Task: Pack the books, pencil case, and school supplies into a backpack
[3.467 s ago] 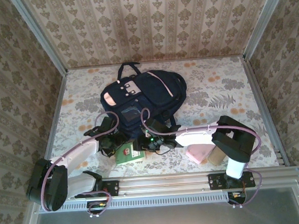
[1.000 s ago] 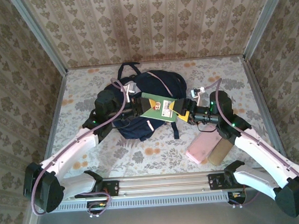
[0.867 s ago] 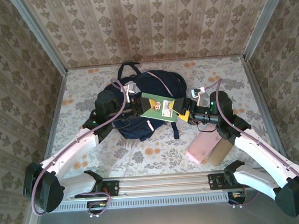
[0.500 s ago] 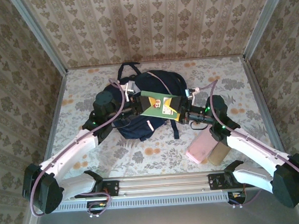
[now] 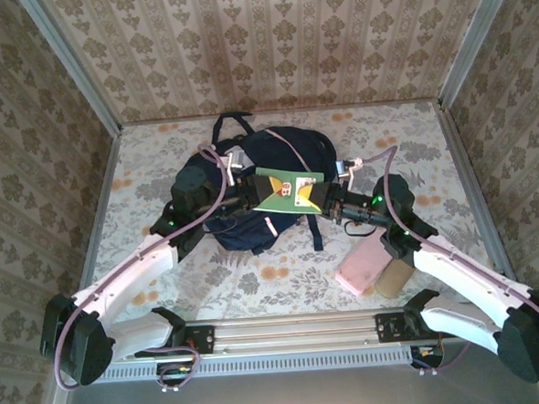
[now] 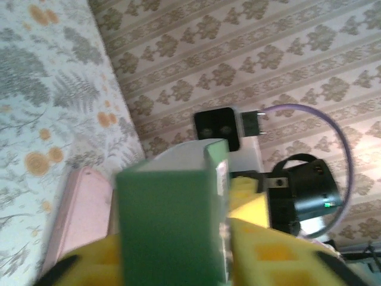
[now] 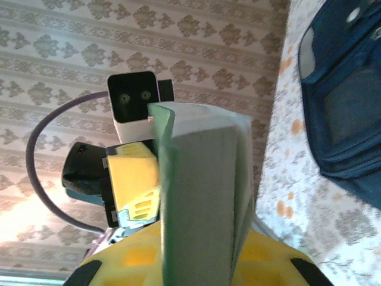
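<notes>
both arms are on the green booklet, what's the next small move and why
Probably open the jaws of the left gripper and back it away: the green booklet hangs above the backpack with a gripper at each end, and the right gripper appears clamped on its edge.

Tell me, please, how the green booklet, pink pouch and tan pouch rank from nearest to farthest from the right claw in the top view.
1. green booklet, at the right claw itself.
2. pink pouch, on the table toward the near edge.
3. tan pouch, beside the pink pouch, on its right.
</notes>
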`<action>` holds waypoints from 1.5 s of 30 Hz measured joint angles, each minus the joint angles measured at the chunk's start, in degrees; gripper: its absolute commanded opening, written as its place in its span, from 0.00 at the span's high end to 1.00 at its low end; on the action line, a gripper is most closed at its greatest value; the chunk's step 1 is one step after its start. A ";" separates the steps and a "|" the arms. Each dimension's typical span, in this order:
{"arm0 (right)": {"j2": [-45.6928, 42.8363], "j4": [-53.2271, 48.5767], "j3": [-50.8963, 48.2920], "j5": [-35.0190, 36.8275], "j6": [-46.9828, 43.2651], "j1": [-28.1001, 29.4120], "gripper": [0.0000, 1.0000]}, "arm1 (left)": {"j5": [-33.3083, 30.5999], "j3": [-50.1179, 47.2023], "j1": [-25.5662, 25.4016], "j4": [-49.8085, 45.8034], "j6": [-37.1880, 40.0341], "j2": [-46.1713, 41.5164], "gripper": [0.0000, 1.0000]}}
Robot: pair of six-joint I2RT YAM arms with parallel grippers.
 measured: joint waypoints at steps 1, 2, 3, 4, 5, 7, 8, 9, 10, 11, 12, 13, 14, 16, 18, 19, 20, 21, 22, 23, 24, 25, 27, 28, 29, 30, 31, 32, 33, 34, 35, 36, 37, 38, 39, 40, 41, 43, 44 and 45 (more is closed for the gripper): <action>-1.29 -3.74 0.55 1.57 -1.75 0.00 1.00 | -0.87 0.26 0.11 -2.62 1.36 -0.02 0.35; -2.62 -8.28 1.27 3.72 -3.87 0.00 1.00 | -2.19 1.05 0.39 -6.47 3.06 -0.02 0.32; -3.80 -12.41 1.95 5.86 -5.62 -0.02 1.00 | -3.45 1.86 0.52 -9.66 4.13 -0.02 0.30; -5.11 -17.03 2.80 8.48 -7.82 -0.11 1.00 | -5.27 2.97 0.87 -13.62 5.86 -0.02 0.27; -6.40 -21.55 3.65 11.23 -9.94 -0.22 1.00 | -7.13 4.07 1.22 -17.22 7.39 -0.02 0.24; -8.74 -28.81 4.87 16.37 -13.38 -0.57 1.00 | -10.88 5.79 1.75 -22.64 9.73 0.00 0.19; -9.92 -32.15 5.35 19.26 -14.99 -0.76 1.00 | -12.90 6.75 2.01 -25.44 10.80 0.15 0.18; -10.88 -34.93 5.70 21.77 -16.28 -0.92 1.00 | -14.80 7.91 2.05 -28.15 11.61 0.68 0.18; -11.93 -37.90 5.99 24.57 -17.73 -1.14 1.00 | -16.83 9.70 2.19 -31.21 12.33 1.92 0.16; -12.90 -40.68 6.19 27.41 -19.08 -1.33 1.00 | -18.53 12.00 2.27 -34.12 12.96 4.00 0.14; -13.51 -42.97 6.38 29.75 -20.15 -1.44 1.00 | -19.87 14.14 2.27 -36.37 13.44 6.21 0.11; -14.10 -45.24 6.60 32.30 -21.07 -1.57 1.00 | -21.70 16.94 2.27 -38.91 13.88 9.22 0.08; -14.62 -47.56 6.84 34.84 -22.01 -1.66 1.00 | -23.61 20.20 2.21 -41.64 14.34 12.72 0.03; -15.37 -51.41 7.37 39.23 -23.41 -1.77 1.00 | -27.96 26.80 1.79 -47.01 14.88 19.28 0.00; -16.17 -53.90 7.65 42.64 -24.70 -1.84 1.00 | -32.54 33.90 1.18 -52.02 15.21 25.75 0.00; -16.76 -54.88 7.67 44.13 -25.24 -1.90 1.00 | -34.60 37.33 1.03 -54.16 15.21 28.70 0.00; -17.35 -55.58 7.67 45.22 -25.88 -1.92 1.00 | -36.17 40.54 0.79 -55.65 15.21 31.54 0.00; -17.88 -56.02 7.67 46.05 -26.36 -1.92 1.00 | -37.05 42.64 0.79 -56.33 15.19 33.57 0.00; -18.47 -56.39 7.67 46.84 -26.88 -2.01 1.00 | -37.55 44.59 0.74 -56.50 15.19 35.69 0.00; -18.86 -56.54 7.67 47.41 -27.43 -2.03 1.00 | -37.57 45.62 0.74 -56.06 15.19 37.18 0.00; -19.19 -56.63 7.67 47.98 -27.91 -2.03 1.00 | -37.40 46.05 0.70 -54.99 15.17 38.58 0.00; -19.37 -56.65 7.67 48.35 -28.35 -2.03 1.00 | -37.05 46.10 0.70 -53.81 15.15 39.56 0.03; -19.41 -56.68 7.67 48.98 -29.24 -2.03 1.00 | -36.20 46.14 0.52 -51.36 14.27 41.48 0.12; -19.39 -56.70 7.67 49.20 -29.64 -2.12 1.00 | -35.52 46.36 0.39 -50.16 13.51 42.53 0.15; -19.37 -56.72 7.67 49.40 -30.08 -2.14 1.00 | -34.73 46.90 0.31 -49.18 12.81 43.63 0.19; -19.37 -56.70 7.67 49.55 -30.47 -2.21 1.00 | -33.79 47.65 0.28 -47.82 12.07 44.87 0.23; -19.37 -56.68 7.67 49.62 -30.84 -2.25 1.00 | -32.65 48.74 0.07 -46.23 11.34 46.40 0.28; -19.37 -56.68 7.67 49.70 -31.10 -2.29 1.00 | -31.52 49.83 0.09 -44.59 10.64 47.91 0.32; -19.32 -56.68 7.67 49.72 -31.32 -2.36 1.00 | -30.45 50.80 0.09 -42.88 9.88 49.33 0.36; -19.08 -56.61 7.67 49.75 -31.63 -2.45 1.00 | -29.31 51.82 0.04 -40.94 9.20 50.93 0.41; -18.95 -56.57 7.67 49.72 -31.95 -2.54 1.00 | -28.44 52.68 0.04 -39.58 8.57 52.26 0.45; -18.69 -56.52 7.67 49.72 -32.15 -2.64 1.00 | -27.78 53.48 0.04 -38.45 7.89 53.53 0.47; -18.27 -56.33 7.65 49.72 -32.33 -2.69 1.00 | -27.08 54.31 0.04 -37.11 7.34 54.84 0.49; -17.90 -56.06 7.61 49.72 -32.39 -2.78 1.00 | -26.49 54.86 0.04 -35.93 6.82 55.98 0.50; -17.64 -55.87 7.58 49.70 -32.46 -2.80 1.00 | -26.10 55.39 0.04 -35.41 6.43 56.81 0.50; -17.40 -55.63 7.52 49.70 -32.57 -2.91 1.00 | -25.70 56.13 0.04 -34.77 6.03 57.94 0.51; -17.22 -55.32 7.39 49.70 -32.59 -3.02 1.00 | -25.33 57.07 0.04 -34.42 5.77 59.10 0.51; -17.09 -54.97 7.08 49.70 -32.59 -3.17 1.00 | -24.81 58.64 0.04 -34.10 5.33 60.78 0.56; -17.09 -54.73 6.88 49.66 -32.59 -3.30 1.00 | -24.50 59.39 0.04 -33.77 5.09 61.53 0.59; -17.09 -54.58 6.78 49.68 -32.59 -3.39 1.00 | -24.39 59.89 0.04 -33.64 4.74 62.05 0.62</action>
